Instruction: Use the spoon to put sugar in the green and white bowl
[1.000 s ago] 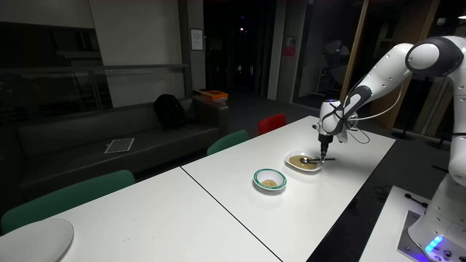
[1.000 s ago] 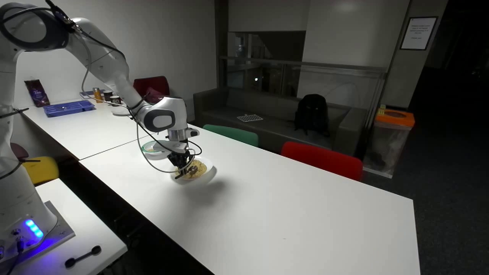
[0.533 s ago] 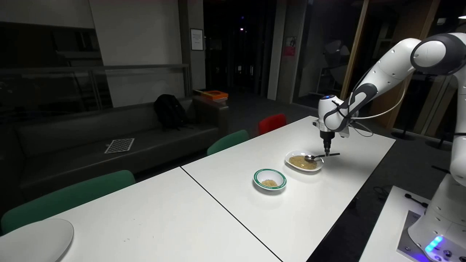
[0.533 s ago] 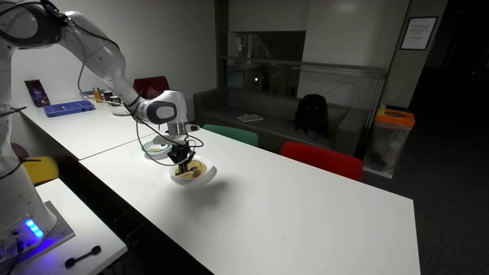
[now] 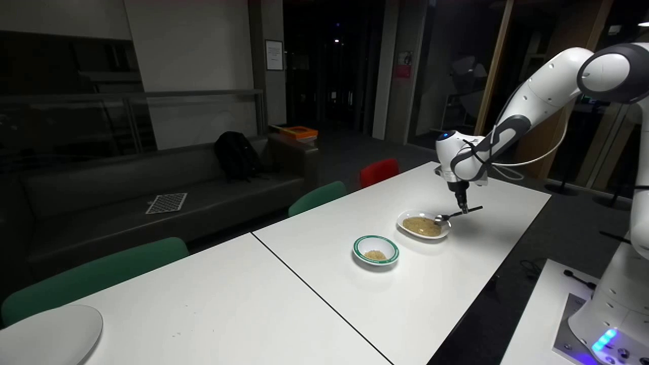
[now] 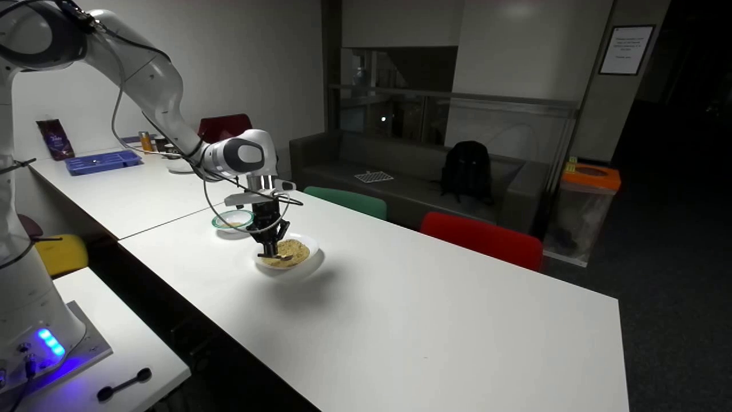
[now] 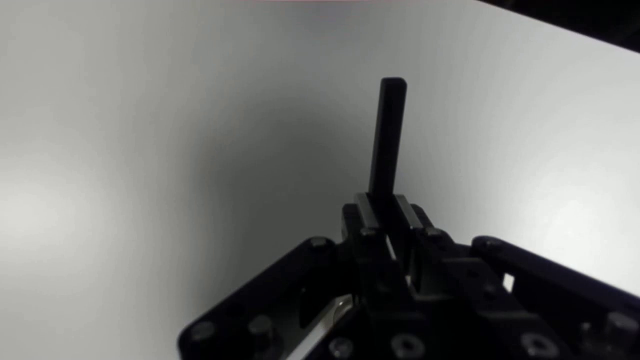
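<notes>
1. Dimly lit behind your white worktop (image 5: 446, 274), a dark sofa (image 5: 111, 223) with a black backpack (image 5: 237, 156) on it stretched across the left half of the frame in an exterior view.
2. Your worktop ran from lower left to right of that frame, with green chairs (image 5: 96, 271) and a red chair (image 5: 379, 172) along its far edge and a pale plate (image 5: 48, 334) in the lower left corner.
3. Your arm (image 5: 540, 99) reached in there from the upper right.
4. Your claw (image 7: 386, 212) was pinching the spoon (image 7: 388, 135) by its dark handle, part of which ran upward just right of centre in the wrist view.
5. You had the spoon tilted: in an exterior view its metal head was at the right end of a white dish (image 5: 419, 213), the handle rising to the right; contact with the rim could not be made out, and what the head carried was too small to tell.
6. Your larger heap of sugar (image 5: 422, 227) lay in that dish, right of centre and a little below the middle of the frame.
7. Your green and white bowl (image 5: 375, 245) stood upright on the worktop, lower and further left than the dish, near but apart from it, with a smaller tan heap (image 5: 375, 255) inside.
</notes>
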### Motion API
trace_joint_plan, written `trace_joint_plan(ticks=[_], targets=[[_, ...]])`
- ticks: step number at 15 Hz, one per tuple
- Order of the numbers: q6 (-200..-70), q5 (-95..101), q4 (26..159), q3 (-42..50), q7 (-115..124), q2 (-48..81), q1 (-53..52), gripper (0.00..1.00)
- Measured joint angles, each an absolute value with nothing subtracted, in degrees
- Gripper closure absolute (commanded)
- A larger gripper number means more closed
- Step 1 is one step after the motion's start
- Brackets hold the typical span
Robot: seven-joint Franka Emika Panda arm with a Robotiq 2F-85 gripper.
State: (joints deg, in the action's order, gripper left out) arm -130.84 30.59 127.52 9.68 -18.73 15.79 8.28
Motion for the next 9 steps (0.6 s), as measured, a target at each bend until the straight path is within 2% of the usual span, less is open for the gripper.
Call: trace_joint_plan(ticks=[9], targets=[[-121.58,33.78,125.96,9.28,-16.54,15.82,5.84,0.97]])
